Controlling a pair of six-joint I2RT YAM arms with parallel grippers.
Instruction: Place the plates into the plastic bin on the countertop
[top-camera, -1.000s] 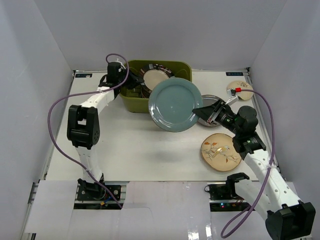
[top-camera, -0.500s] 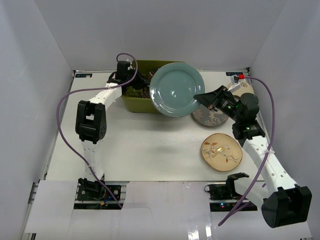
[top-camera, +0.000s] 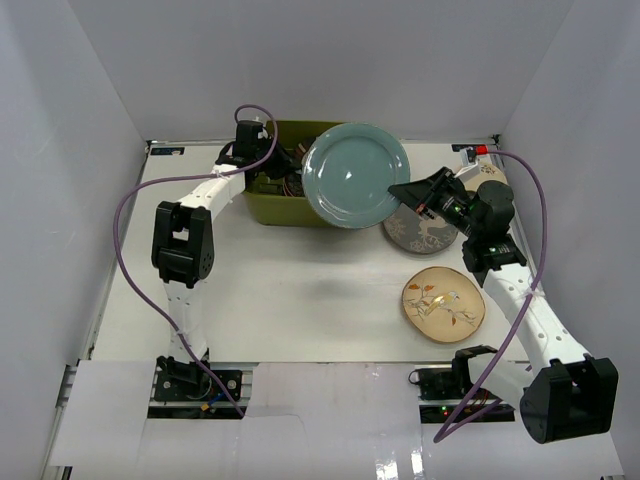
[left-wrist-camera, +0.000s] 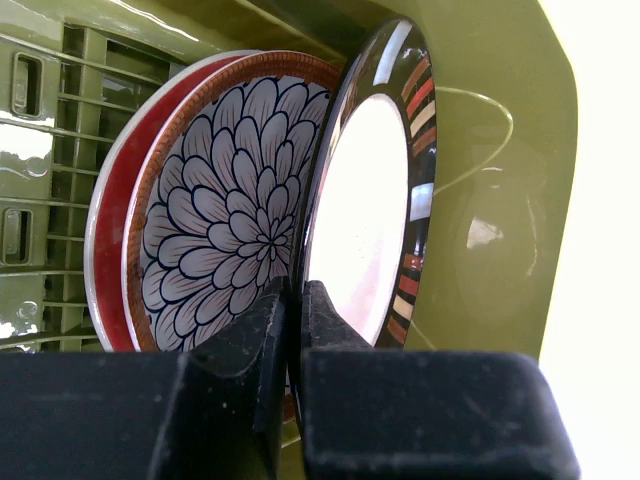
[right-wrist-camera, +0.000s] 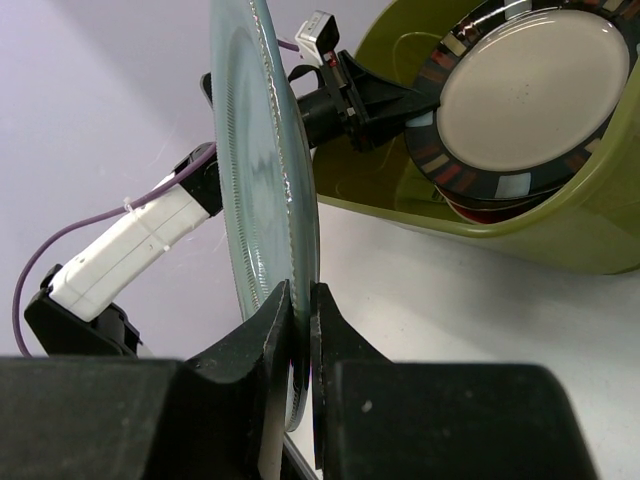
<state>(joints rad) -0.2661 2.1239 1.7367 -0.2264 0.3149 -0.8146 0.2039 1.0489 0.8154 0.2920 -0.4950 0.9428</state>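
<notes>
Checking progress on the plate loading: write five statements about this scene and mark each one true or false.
1. The right gripper pinches the teal plate by its rim. True.
2. The teal plate lies flat inside the plastic bin. False: it is held up off the countertop, at the bin's right end.
3. The left gripper is shut on the dark-rimmed cream plate inside the bin. True.
4. The bird plate is in the bin. False: it lies on the countertop near the right arm.
5. The petal-pattern plate sits between the red plate and the dark-rimmed cream plate. True.
</notes>
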